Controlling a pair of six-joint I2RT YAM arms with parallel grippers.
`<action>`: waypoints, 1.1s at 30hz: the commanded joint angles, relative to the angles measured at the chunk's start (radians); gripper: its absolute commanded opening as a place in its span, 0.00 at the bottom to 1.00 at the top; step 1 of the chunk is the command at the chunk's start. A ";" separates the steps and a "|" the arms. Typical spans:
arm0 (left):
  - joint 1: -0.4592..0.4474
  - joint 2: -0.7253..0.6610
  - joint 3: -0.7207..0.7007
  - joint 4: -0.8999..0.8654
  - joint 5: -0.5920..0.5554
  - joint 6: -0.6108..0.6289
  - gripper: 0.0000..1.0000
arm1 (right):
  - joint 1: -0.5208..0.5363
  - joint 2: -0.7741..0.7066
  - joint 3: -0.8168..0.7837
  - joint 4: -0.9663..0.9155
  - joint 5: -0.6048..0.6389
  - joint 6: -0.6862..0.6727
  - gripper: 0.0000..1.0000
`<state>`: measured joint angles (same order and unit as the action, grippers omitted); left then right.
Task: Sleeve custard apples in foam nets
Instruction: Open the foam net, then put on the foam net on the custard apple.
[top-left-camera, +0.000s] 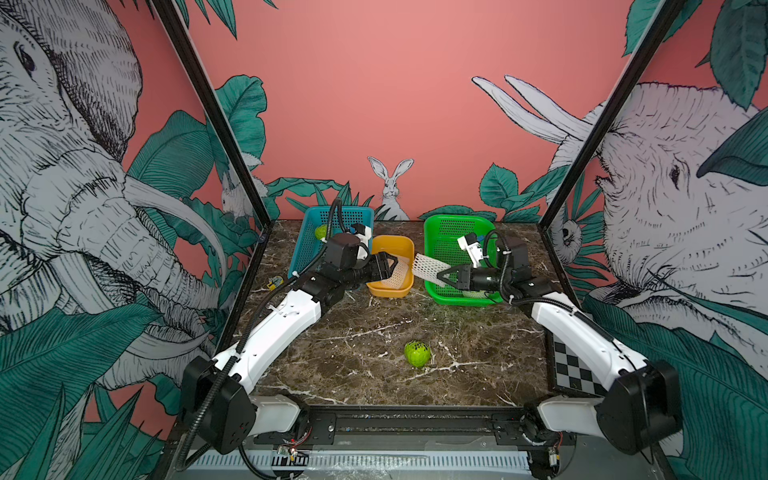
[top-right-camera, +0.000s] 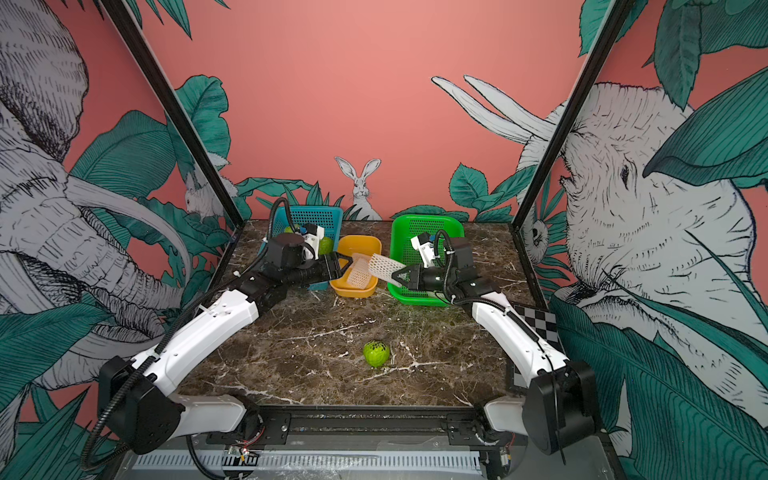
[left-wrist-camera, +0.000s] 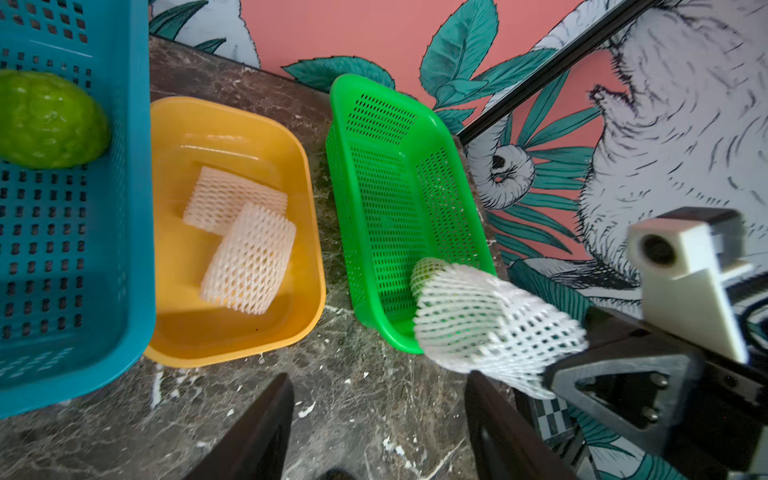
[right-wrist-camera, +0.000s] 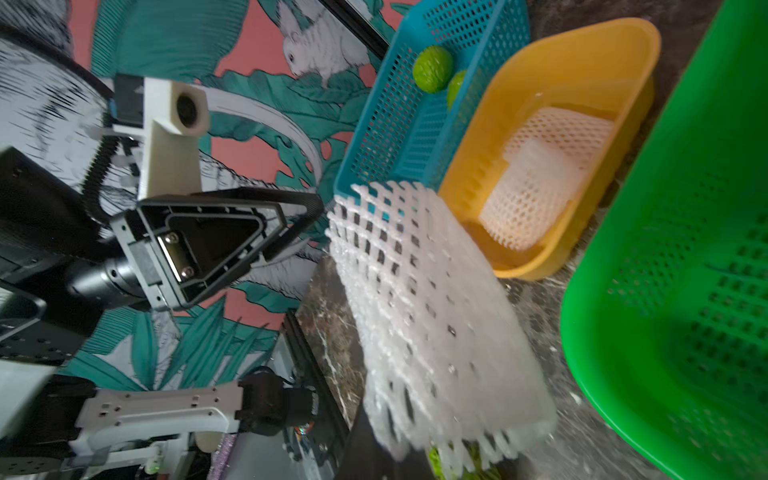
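Note:
My right gripper (top-left-camera: 442, 277) is shut on one end of a white foam net (top-left-camera: 431, 268) and holds it in the air between the yellow tub and the green basket. The net is empty. My left gripper (left-wrist-camera: 378, 376) is open and empty just beside the net's free end (left-wrist-camera: 490, 320), above the marble. One custard apple (top-left-camera: 417, 353) lies on the table near the front. Two more custard apples (right-wrist-camera: 433, 68) sit in the blue basket. Two flat foam nets (left-wrist-camera: 249, 257) lie in the yellow tub.
The blue basket (top-left-camera: 305, 249), the yellow tub (top-left-camera: 390, 291) and the green basket (top-left-camera: 449, 297) stand in a row at the back of the marble table. A checkerboard card (top-left-camera: 575, 370) lies at the right edge. Black frame posts rise at both back corners.

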<state>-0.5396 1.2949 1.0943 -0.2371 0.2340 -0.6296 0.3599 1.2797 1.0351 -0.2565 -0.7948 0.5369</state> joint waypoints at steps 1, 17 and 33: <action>-0.001 -0.055 -0.070 -0.025 -0.019 0.044 0.67 | 0.035 -0.066 0.009 -0.349 0.098 -0.129 0.00; -0.209 -0.113 -0.351 0.030 -0.086 -0.029 0.58 | 0.273 -0.203 -0.180 -0.590 0.238 -0.007 0.00; -0.235 -0.107 -0.517 0.068 -0.030 -0.133 0.41 | 0.298 -0.140 -0.274 -0.233 0.076 0.097 0.00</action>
<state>-0.7696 1.2049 0.5934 -0.1947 0.1936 -0.7296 0.6502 1.1343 0.7834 -0.5434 -0.6838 0.6186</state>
